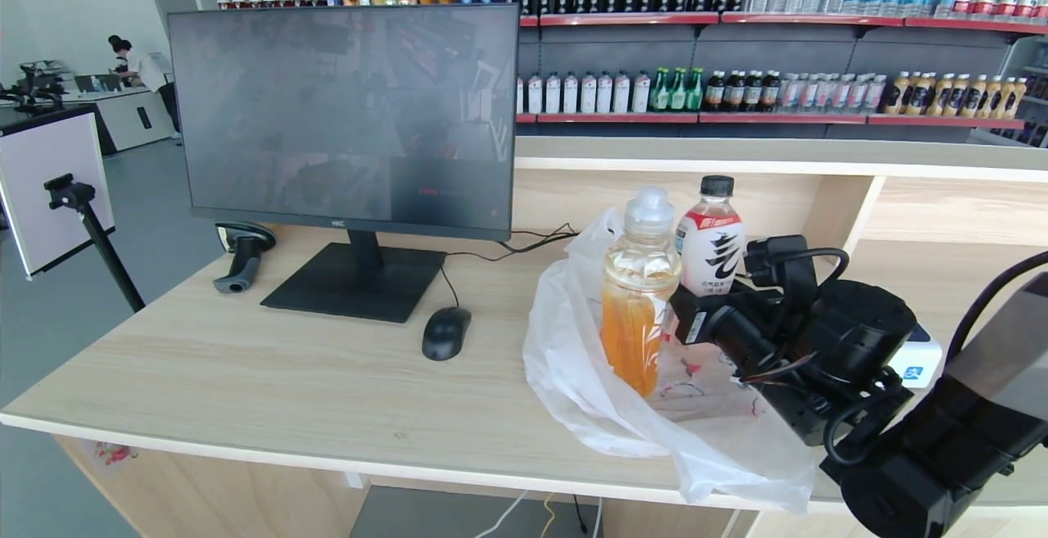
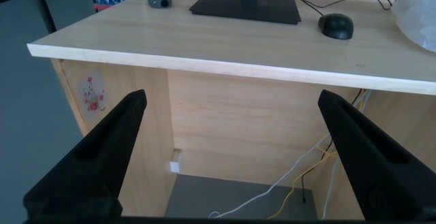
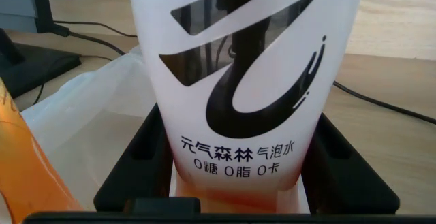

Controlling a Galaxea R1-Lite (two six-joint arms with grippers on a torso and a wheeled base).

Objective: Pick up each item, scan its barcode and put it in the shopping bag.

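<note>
Jaws of the right gripper point(image 3: 240, 132) were closed on the white-labelled plastic drink bottle with a black cap point(image 1: 711, 243), one on each flank of its lower body. That bottle stood upright, long axis vertical and cap uppermost, at the far right side of the thin white translucent plastic shopping bag point(image 1: 589, 391). The bag lay slumped and open on the pale wooden worktop point(image 1: 246, 382).

Just beside the held bottle, on the robot's left and a little nearer, stood the clear plastic bottle of orange drink with a clear cap point(image 1: 639, 300). It was upright inside the bag, with the film lying behind and around its base. Whether the held bottle's base was already within the bag's mouth could not be told.

The left gripper point(image 2: 231, 101) hung low before the worktop's front edge with its jaws spread wide and empty, well apart from the bag. The right arm was therefore much the nearer. By my judgement, what remained for this bottle was a short lowering with its axis kept vertical, clear of its orange neighbour.

The black handheld barcode scanner point(image 1: 240, 255) sat at the worktop's left by the foot of the dark flat monitor point(image 1: 348, 120). It was well apart from the bottle, with the black computer mouse point(image 1: 446, 332) between them.

Counted: two bottles, one bag, one scanner, one monitor, one mouse.
</note>
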